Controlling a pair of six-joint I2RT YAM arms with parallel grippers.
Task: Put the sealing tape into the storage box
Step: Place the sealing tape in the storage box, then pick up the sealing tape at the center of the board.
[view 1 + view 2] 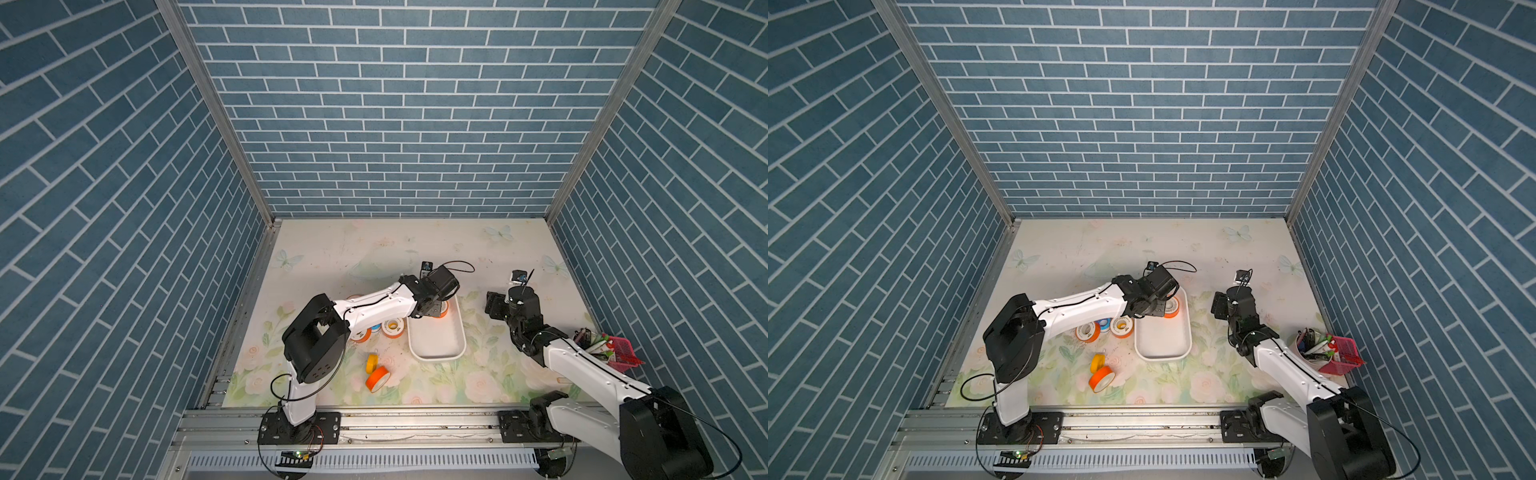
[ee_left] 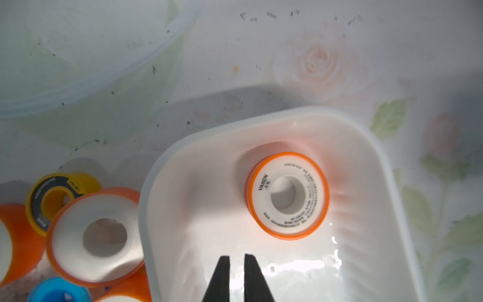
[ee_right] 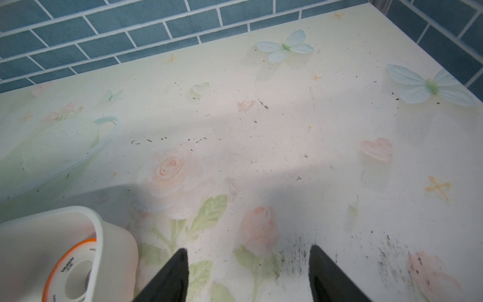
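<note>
In both top views you get bright, even light from overhead. The tabletop (image 1: 374, 249) looks pale and washed, and the shadows under the left arm (image 1: 374, 307) are faint. The brick walls (image 1: 395, 124) splay and bend toward the edges, stretched by the wide lens. In the left wrist view the storage box (image 2: 352, 157) glares, with white hot spots on its floor near the left hand (image 2: 237, 257) and an orange glow around the sealing tape spool (image 2: 312, 201). A soft grey shadow lies on the tabletop just beyond it. The spools beside the box (image 2: 65, 240) are blurred. In the right wrist view the right hand (image 3: 248, 248) shows as soft dark wedges, and a broad shadow crosses the tabletop.
</note>
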